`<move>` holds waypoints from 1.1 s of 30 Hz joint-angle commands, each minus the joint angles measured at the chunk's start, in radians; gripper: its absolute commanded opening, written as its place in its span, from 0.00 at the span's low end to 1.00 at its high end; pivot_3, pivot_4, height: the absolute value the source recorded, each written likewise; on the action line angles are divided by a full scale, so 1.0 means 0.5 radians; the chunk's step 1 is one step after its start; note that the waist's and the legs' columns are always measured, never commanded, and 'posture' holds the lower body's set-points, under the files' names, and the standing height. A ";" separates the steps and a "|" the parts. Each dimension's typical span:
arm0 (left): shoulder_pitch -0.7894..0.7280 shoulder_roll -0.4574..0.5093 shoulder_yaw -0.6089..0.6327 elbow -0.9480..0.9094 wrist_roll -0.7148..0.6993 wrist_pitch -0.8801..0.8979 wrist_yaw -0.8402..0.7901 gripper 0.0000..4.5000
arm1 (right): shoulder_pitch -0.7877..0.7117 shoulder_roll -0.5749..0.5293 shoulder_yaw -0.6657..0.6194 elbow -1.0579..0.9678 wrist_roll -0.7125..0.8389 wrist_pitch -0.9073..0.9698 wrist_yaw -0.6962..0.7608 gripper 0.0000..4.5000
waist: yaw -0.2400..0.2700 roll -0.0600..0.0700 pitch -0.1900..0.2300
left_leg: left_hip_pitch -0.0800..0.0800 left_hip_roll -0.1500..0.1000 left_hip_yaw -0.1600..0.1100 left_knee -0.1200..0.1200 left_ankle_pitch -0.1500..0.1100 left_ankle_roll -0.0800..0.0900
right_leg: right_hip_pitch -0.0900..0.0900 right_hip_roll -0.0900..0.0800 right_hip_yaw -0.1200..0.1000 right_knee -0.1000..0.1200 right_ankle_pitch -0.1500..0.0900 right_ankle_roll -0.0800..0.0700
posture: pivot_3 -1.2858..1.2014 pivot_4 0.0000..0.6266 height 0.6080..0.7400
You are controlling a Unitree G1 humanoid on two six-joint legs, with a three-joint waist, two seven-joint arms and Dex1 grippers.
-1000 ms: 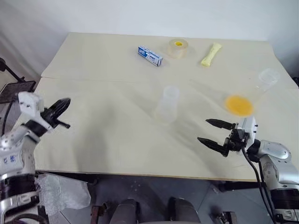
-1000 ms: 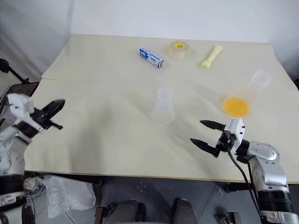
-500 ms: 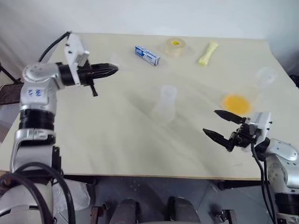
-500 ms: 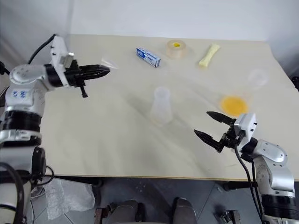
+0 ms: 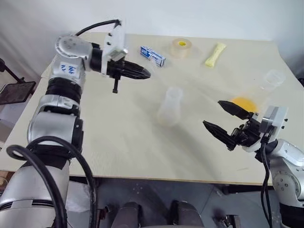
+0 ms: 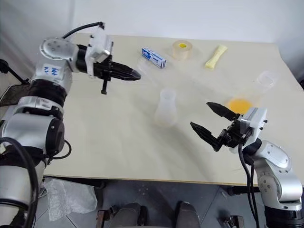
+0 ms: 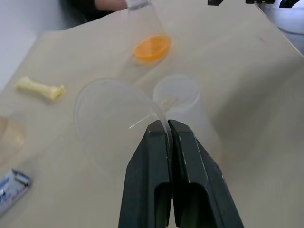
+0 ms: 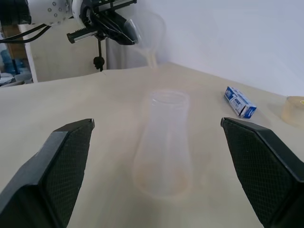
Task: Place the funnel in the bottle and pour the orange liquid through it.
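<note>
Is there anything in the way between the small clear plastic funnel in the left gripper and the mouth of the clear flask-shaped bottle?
Nothing visible. The left gripper is shut on the rim of the small clear plastic funnel, held in the air short of the clear flask-shaped bottle. The bottle's mouth is uncovered, and the gap between them holds only bare table.

Bottle point(image 5: 170, 106) mid-table; funnel point(image 7: 114, 114) above-left; cup point(image 5: 259, 95) right.

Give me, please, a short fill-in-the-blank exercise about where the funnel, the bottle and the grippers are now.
1. The left gripper is shut on the rim of the ____.
2. The bottle stands ____ on the table.
3. The right gripper is ____ and holds nothing.

Missing words: funnel; upright; open
</note>
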 commanded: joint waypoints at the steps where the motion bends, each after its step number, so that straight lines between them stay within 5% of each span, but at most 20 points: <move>1: -0.114 -0.050 -0.015 0.065 0.093 -0.118 0.016 0.01 | 0.042 0.016 -0.031 -0.101 -0.021 -0.034 -0.049 1.00 | -0.006 0.000 0.000 | 0.000 0.000 0.000 0.000 0.000 0.000 | 0.000 0.000 0.000 0.000 0.000 0.000 | 0.52 0.24 1.00; 33: -0.301 -0.259 -0.179 0.224 0.561 -0.377 0.163 0.01 | 0.243 0.076 -0.027 -0.187 -0.141 -0.158 -0.122 1.00 | -0.005 -0.001 0.001 | -0.001 0.001 0.002 -0.001 0.000 0.001 | -0.003 0.000 0.001 0.001 0.000 0.000 | 0.52 0.24 1.00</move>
